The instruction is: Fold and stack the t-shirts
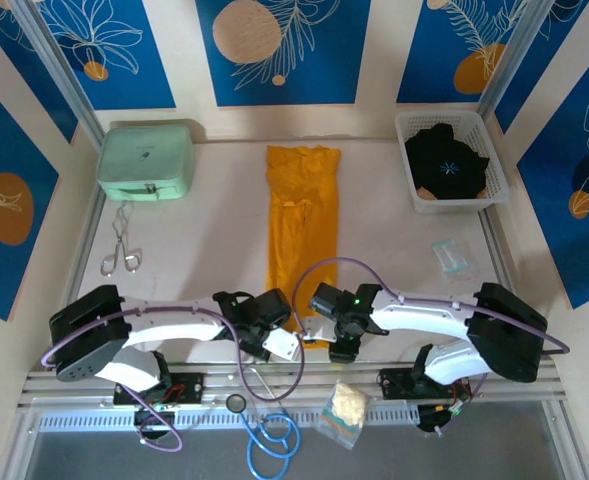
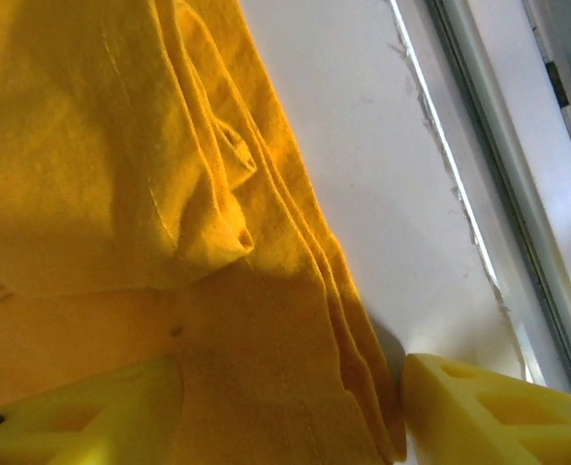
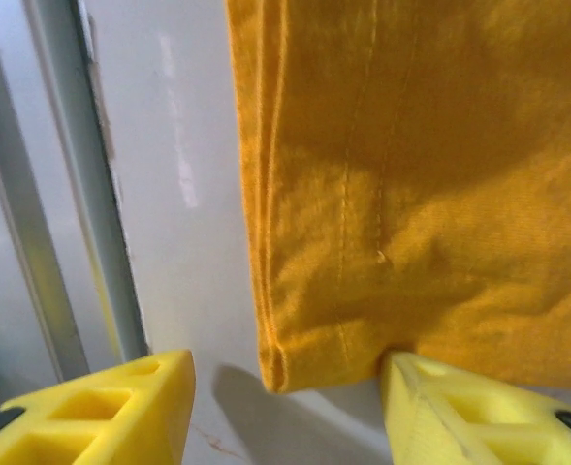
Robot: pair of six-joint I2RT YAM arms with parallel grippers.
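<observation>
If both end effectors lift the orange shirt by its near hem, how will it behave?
Probably floppy: the orange shirt lies flat in a long folded strip, so the far part would likely drape and trail. The stacked layers at its edge may slip apart unless all are pinched.

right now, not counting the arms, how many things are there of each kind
t-shirts: 2, orange t-shirt, black t-shirt
plastic packets: 2, clear packet, pale-yellow packet
white basket: 1
mint case: 1
metal scissors: 1
stethoscope: 1
total: 8
</observation>
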